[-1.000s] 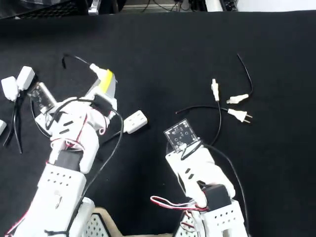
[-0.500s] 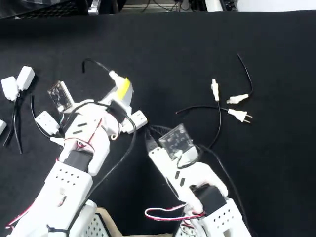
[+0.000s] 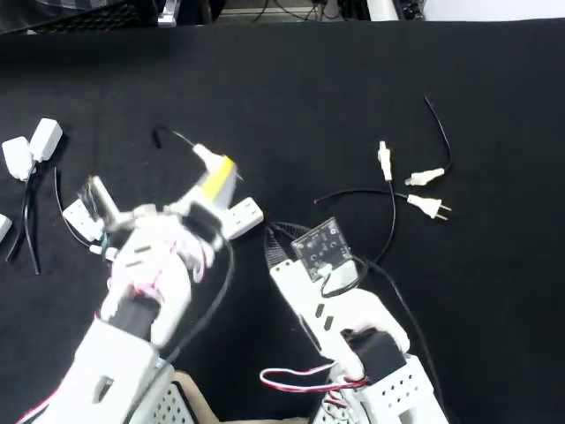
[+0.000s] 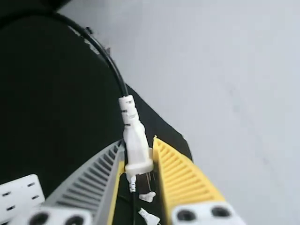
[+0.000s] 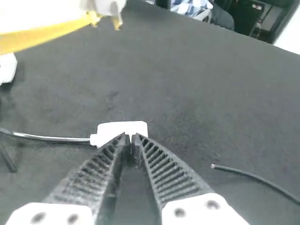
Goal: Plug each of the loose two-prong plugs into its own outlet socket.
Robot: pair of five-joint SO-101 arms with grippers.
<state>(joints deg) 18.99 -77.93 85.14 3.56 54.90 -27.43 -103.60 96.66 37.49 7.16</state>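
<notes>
I read this as the lining-up step for one plug. My left end effector (image 4: 138, 146) is clenched on a white two-prong plug (image 4: 133, 138). The next move calls for bringing the prongs square over the slots of the white socket (image 5: 120, 129), which lies near the middle of the bench (image 3: 318, 79), a little toward the near edge. The plug hangs just beyond the socket on its far side, lifted off the cloth.

The grey and yellow fingers (image 4: 180, 173) press the plug from both sides at its flange. The body and its black cord (image 4: 105, 56) stand out past the fingertips, and the prongs sit back between the fingers. I'd want the prongs turned to face the socket before I push.

My right end effector (image 5: 130, 138) is nearly closed, with only a slit between the tips. The tips are close by the socket, whose own cord runs off sideways. They do not pinch any part of it, but I cannot tell whether they brace it. Either way, I judge the socket needs steadying, since it is light and would skid under a push.

Three more loose plugs (image 3: 428, 208) lie toward the right edge, and the spare sockets (image 3: 44, 137) lie by the left edge.
</notes>
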